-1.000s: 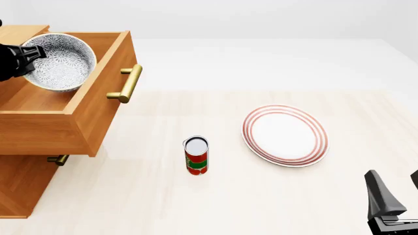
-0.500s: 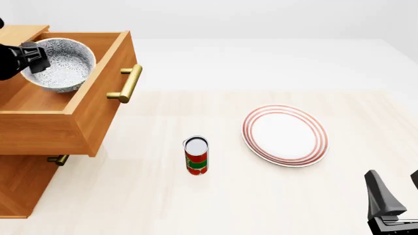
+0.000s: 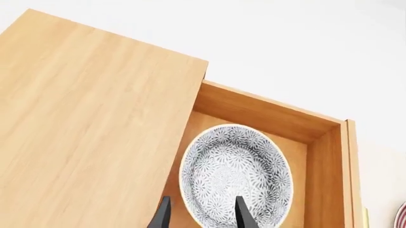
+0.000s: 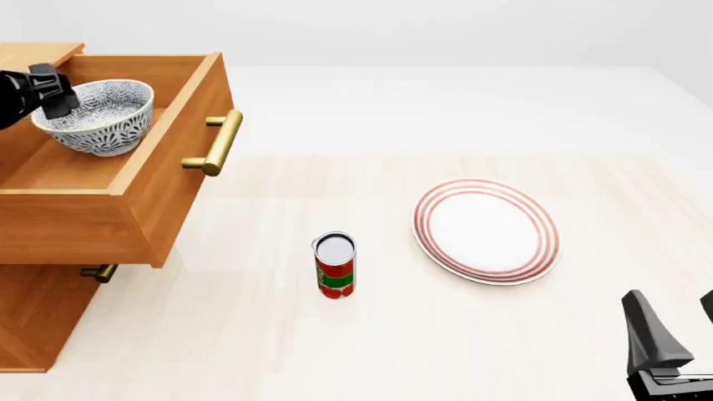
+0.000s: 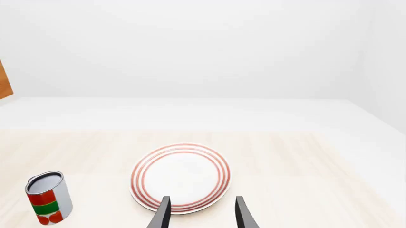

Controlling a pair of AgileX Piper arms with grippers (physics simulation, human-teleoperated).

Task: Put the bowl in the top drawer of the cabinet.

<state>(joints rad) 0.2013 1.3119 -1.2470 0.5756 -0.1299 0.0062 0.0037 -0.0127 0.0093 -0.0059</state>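
Note:
The bowl (image 4: 95, 117), white with a dense grey-blue floral pattern, sits upright inside the pulled-out top drawer (image 4: 167, 150) of the wooden cabinet (image 4: 33, 317). In the left wrist view the bowl (image 3: 235, 180) lies on the drawer floor beside the drawer wall (image 3: 266, 114), clear of the edge of the cabinet top (image 3: 82, 118). My left gripper (image 4: 58, 94) hovers at the bowl's left rim; the left gripper (image 3: 201, 216) is open, holding nothing. My right gripper (image 4: 676, 327) rests open at the near right, and the right gripper (image 5: 199, 213) points at the plate.
A brass bar handle (image 4: 217, 142) sticks out from the drawer front; a smaller brass handle (image 4: 98, 272) shows below it. On the table are a flat plate with red rings (image 4: 487, 230) and an upright red-and-green can (image 4: 336, 265), seen also as plate (image 5: 180, 177) and can (image 5: 47, 198).
The bowl went from tilted in my left gripper to sitting level in the drawer. The left gripper let go and drew slightly up and left. The right arm stayed still.

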